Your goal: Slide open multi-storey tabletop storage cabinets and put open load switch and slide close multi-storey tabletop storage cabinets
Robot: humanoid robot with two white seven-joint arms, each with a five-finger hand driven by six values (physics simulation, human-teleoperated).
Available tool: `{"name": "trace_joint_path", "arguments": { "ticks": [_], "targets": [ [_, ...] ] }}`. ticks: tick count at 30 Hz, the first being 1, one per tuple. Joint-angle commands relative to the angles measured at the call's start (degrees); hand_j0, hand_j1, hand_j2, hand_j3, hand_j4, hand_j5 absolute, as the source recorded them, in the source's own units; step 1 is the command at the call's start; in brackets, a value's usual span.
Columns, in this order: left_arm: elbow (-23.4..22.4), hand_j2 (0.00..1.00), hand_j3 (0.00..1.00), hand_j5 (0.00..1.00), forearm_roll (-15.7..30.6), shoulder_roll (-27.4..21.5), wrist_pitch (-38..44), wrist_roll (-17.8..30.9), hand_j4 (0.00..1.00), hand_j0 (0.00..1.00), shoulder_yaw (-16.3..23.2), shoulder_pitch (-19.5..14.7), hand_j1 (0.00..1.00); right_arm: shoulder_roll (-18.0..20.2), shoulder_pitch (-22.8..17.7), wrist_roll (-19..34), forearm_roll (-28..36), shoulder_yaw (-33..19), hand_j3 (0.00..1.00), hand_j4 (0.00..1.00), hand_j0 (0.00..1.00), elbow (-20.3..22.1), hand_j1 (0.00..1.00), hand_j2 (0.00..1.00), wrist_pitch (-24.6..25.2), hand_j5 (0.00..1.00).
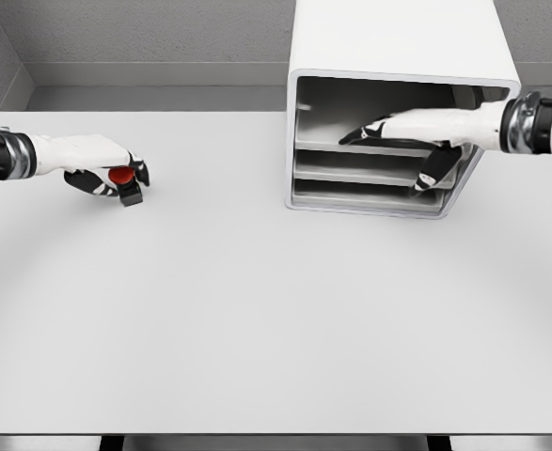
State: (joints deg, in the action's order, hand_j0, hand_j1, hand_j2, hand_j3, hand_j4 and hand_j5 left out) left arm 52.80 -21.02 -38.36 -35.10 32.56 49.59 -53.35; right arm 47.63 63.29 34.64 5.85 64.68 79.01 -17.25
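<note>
I see no readable writing. My left hand [106, 174] grips the load switch [125, 183], red-topped on a black base. My right hand [402, 141], fingers spread, reaches into the white cabinet [398, 56] on the table [257, 310].

Table [257, 310]: plain white. Storage cabinet [398, 56]: white shell, grey interior shelves. Load switch [125, 183]: red top, apparently black base. Left hand [106, 169] and right hand [417, 136]: white with black fingers.
</note>
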Motion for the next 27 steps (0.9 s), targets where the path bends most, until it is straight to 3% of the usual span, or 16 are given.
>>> {"name": "trace_joint_path", "arguments": {
  "ticks": [1, 5, 13, 21, 27],
  "targets": [
    [-0.1, 0.45, 0.45, 0.45, 0.3, 0.1, 0.1, 0.0, 0.45, 0.45, 0.1, 0.0, 0.45, -0.3, 0.0, 0.4, -0.9, 1.1, 1.0, 1.0, 1.0, 1.6, 1.0, 1.0, -1.6, 1.0],
    [0.9, 0.4, 0.4, 0.4, 1.1, 0.0, 0.1, 0.0, 0.4, 0.4, 0.9, 0.0, 0.4, -0.2, 0.0, 0.4, -0.9, 1.1, 1.0, 1.0, 1.0, 3.6, 1.0, 1.0, -3.0, 1.0],
    [15.8, 0.41, 0.41, 0.41, 9.1, -7.5, 0.1, 0.0, 0.41, 0.41, 0.5, 0.0, 0.41, 0.3, 1.2, 0.4, -0.3, 0.7, 1.0, 1.0, 1.0, 5.3, 1.0, 1.0, -4.5, 1.0],
    [22.9, 0.41, 0.41, 0.41, 13.8, -12.1, 0.1, 0.0, 0.41, 0.41, 0.2, 0.2, 0.41, 1.0, 0.5, 0.4, -0.2, 1.8, 1.0, 1.0, 1.0, 8.1, 1.0, 1.0, -5.9, 1.0],
    [27.3, 0.41, 0.41, 0.41, 16.1, -13.1, 0.1, 0.0, 0.41, 0.41, -1.3, 0.3, 0.41, 4.2, 0.3, 0.4, 0.3, 2.5, 1.0, 1.0, 1.0, 13.5, 1.0, 1.0, -8.2, 1.0]
  ]
}}
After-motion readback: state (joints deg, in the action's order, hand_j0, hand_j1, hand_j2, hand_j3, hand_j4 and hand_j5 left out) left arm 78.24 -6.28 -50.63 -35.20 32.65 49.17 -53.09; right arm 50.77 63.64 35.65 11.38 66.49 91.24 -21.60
